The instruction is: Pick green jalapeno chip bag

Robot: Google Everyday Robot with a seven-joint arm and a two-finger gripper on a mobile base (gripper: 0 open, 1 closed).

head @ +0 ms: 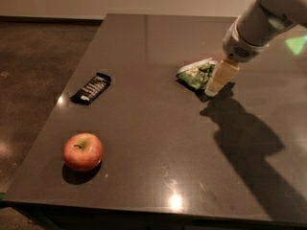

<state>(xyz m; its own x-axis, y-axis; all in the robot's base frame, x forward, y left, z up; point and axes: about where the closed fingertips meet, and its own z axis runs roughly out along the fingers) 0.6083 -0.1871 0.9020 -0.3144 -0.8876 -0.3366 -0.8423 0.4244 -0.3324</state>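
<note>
Camera view shows the gripper (211, 89) low over the surface (153, 37), at the end of an arm that enters from the upper right corner. Its pale tip points down and a little to the picture's left. The gripper is spread.

The green chip bag (195, 74) lies flat on the surface just beside the gripper, on the side facing the candy bar (91, 88). The gripper covers the near end of the bag, and I cannot tell if they touch. The bag's long axis runs roughly across the picture, rising slightly toward the gripper, so the gripper stands at one end of the bag and not over its middle.

My judgement is that the coming move needs a short shift along this axis, toward the candy bar side, before a grasp. The apple (82, 151) is well apart from the gripper, at the near corner.
</note>
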